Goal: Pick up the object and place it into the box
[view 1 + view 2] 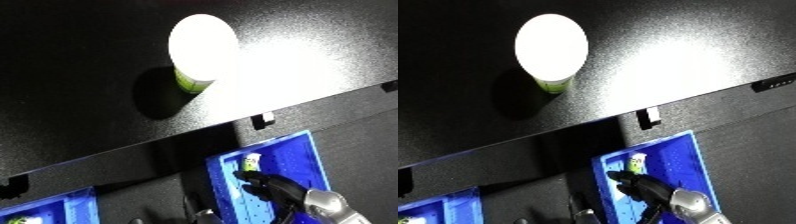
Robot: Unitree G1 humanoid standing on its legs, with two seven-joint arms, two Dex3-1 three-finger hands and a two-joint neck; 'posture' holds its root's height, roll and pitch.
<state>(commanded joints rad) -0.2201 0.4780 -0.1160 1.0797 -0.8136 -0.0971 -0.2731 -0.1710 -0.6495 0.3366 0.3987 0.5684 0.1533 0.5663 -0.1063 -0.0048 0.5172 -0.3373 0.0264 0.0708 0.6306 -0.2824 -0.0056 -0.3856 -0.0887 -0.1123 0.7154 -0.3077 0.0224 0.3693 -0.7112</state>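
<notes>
A small white and green object (pixel 251 161) lies at the far end of a blue bin (pixel 302 150) that sits below the table's front edge. My right hand (pixel 271 186) reaches into this bin from the lower right on a silver forearm. Its black fingers are stretched out, with their tips just short of the object and nothing held between them. At the bottom edge, left of the bin, dark finger-like shapes (pixel 197 211) show; they may be my left hand.
A tall container with a bright white round top and a green base (pixel 202 50) stands on the black table (pixel 80 65). A second blue bin (pixel 75 205) at the lower left holds a small pale item (pixel 27 220). A white clip (pixel 264 120) sits on the table's edge.
</notes>
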